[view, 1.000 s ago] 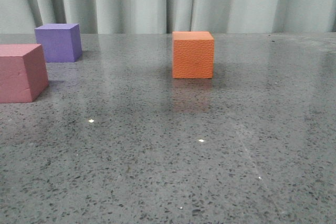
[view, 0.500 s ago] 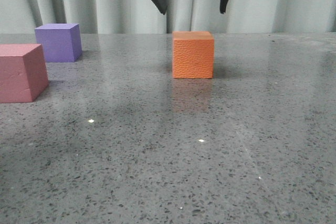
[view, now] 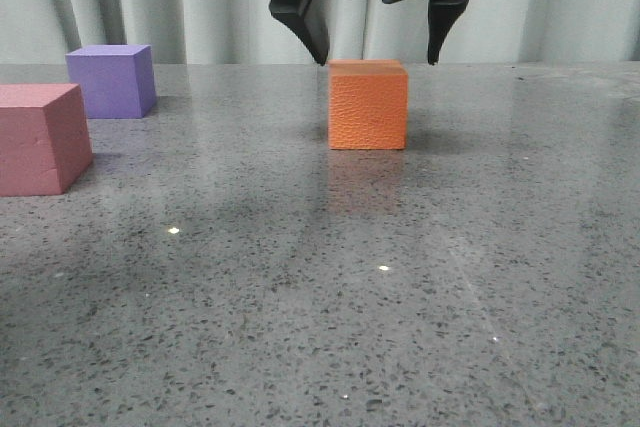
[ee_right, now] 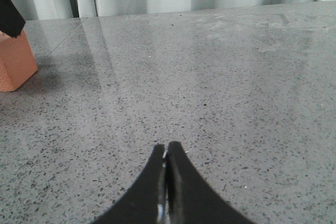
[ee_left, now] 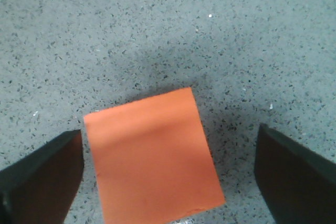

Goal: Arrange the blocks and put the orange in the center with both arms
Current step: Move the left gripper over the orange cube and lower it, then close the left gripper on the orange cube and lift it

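My left gripper point(view: 378, 55) hangs wide open, fingertips down, straddling the top of the orange cube point(view: 368, 105) without contact, the cube resting mid-table, while my right gripper point(ee_right: 166, 153) sits closed, empty, low over bare tabletop point(ee_right: 236, 93).

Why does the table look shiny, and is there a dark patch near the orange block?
Front view: the polished table mirrors the orange block as a faint orange smear below it, plus tiny white light glints. Left wrist view: a soft grey shadow spreads on the stone around the block, with the left end effector open over it.
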{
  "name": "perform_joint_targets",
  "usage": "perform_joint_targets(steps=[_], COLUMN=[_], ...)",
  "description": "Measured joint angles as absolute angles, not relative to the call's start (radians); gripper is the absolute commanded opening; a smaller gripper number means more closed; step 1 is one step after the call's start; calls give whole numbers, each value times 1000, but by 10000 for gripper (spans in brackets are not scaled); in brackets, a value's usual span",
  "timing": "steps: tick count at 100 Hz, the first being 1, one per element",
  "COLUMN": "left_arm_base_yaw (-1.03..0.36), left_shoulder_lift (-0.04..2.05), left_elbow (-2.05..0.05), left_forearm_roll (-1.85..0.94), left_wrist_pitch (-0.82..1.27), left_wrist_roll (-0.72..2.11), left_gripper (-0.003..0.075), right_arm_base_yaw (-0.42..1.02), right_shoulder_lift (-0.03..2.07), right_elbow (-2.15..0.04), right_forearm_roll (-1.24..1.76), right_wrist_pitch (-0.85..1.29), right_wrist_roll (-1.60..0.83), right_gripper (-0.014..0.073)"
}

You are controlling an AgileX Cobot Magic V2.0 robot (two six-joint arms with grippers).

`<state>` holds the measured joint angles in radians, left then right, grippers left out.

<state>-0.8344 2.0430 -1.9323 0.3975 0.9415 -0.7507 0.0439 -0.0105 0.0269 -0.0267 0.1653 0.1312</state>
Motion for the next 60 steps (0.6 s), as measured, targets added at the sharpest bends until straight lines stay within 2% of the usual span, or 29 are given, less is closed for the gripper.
perform_joint_targets(steps=[60], left_arm_base_yaw=[-834], left_shoulder_lift=[2113], left_elbow=[-1934], left_forearm_roll=[454], left_wrist_pitch=[979], left_wrist_roll=[-861], left_gripper=[618], right_arm_base_yaw=[44], right_shoulder_lift=[-10], right_elbow=[27], right_forearm_roll=[-27], right_wrist_pitch=[164], right_wrist_roll=[131], right_gripper=[-67])
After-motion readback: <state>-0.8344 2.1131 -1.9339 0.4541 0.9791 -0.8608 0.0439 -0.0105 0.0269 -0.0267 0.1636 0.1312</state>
